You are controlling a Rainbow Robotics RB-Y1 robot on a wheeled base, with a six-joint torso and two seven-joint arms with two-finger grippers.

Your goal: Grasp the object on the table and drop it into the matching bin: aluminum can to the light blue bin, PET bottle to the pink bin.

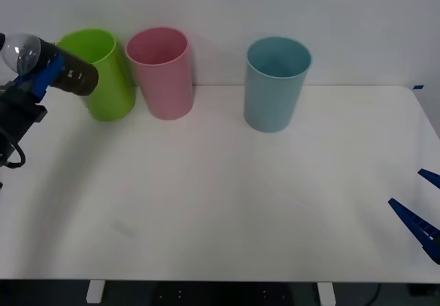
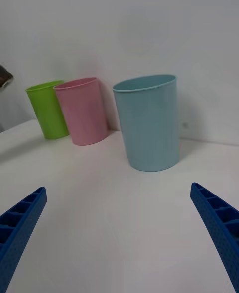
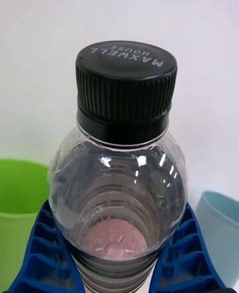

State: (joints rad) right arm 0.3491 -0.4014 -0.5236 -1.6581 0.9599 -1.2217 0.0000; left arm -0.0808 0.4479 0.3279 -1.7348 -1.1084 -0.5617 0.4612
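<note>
The PET bottle (image 1: 65, 71), with a dark body, clear shoulder and black cap (image 3: 126, 86), is held in the air at the far left, lying tilted in front of the lime green bin's rim. My left gripper (image 1: 42, 74) is shut on it, its blue fingers (image 3: 37, 258) pressed on both sides of the body. The pink bin (image 1: 161, 72) stands to the right of the bottle at the back of the table (image 1: 227, 203). The light blue bin (image 1: 276, 82) stands farther right. My right gripper (image 1: 421, 199) hangs open at the table's right edge, holding nothing.
A lime green bin (image 1: 103, 72) stands at the back left, close to the pink bin's side. In the right wrist view the three bins stand in a row along the white wall: green (image 2: 47, 109), pink (image 2: 82, 111), light blue (image 2: 149, 124).
</note>
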